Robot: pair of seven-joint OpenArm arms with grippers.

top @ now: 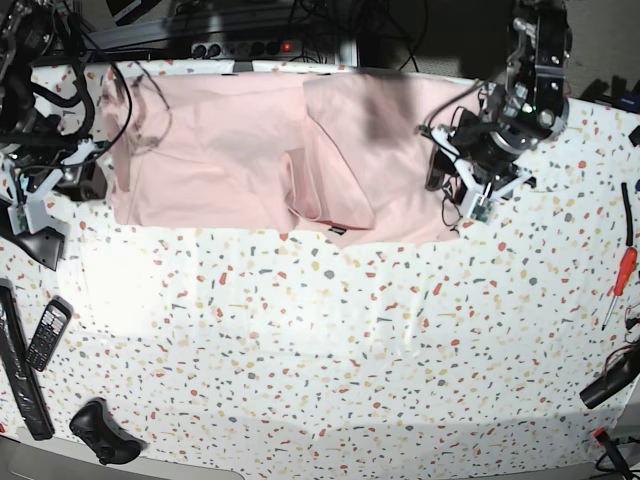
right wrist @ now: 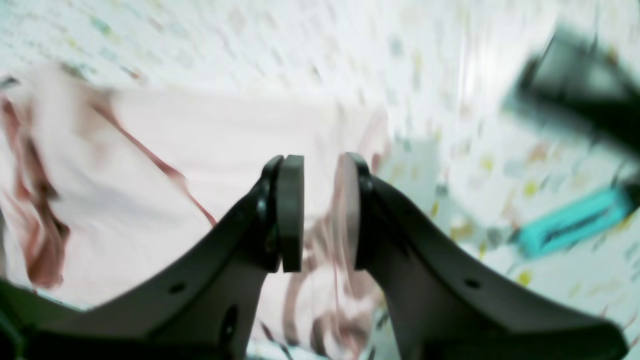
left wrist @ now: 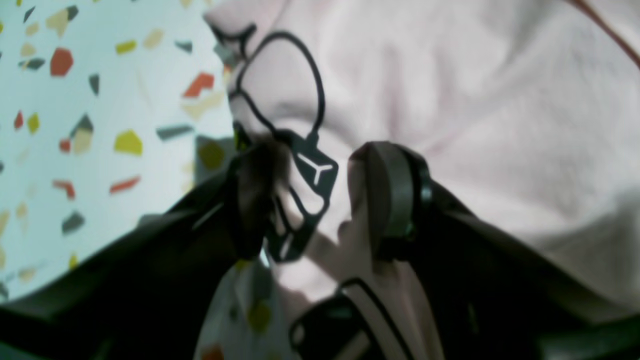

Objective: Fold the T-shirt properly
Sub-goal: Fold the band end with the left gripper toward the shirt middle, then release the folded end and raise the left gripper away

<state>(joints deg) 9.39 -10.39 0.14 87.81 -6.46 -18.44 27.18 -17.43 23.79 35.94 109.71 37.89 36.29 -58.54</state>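
T-shirt: the pale pink T-shirt (top: pixel 250 150) lies spread across the far strip of the speckled table (top: pixel 330 350), plain side mostly up, with a loose flap (top: pixel 335 170) doubled over near its middle and a bit of black print peeking out at the flap's lower edge
Left gripper: the left gripper (left wrist: pixel 320 200) hovers at the shirt's edge on the base view's right, jaws partly open with cloth showing between and under them; it holds nothing that I can make out
Left wrist view: pink fabric fills the right of the frame, bare table the left, so the jaws sit right at the cloth's border; black printed loops cross the cloth
Right gripper: the right gripper (right wrist: pixel 320 210) has its pads partly apart with a clear gap; the view is blurred, and whether any cloth is pinched there I cannot tell
Right arm place: at the shirt's other end, on the base view's left, near the sleeve (top: pixel 125 100)
Step in hand: by my reading an early step, the shirt laid out but rumpled and no clean fold made; the arms look set to take the two ends
Next move calls for: the left jaws to drop onto the hem edge and close on one or two layers, not on the table covering; the right to secure its end too, so the cloth can be pulled taut or carried over evenly
Risk: the doubled flap may get trapped inside the fold unless it is smoothed first
Bystanders: a phone (top: pixel 48 333), a black controller (top: pixel 100 430) and a red screwdriver (top: pixel 620 280) lie well apart from the shirt
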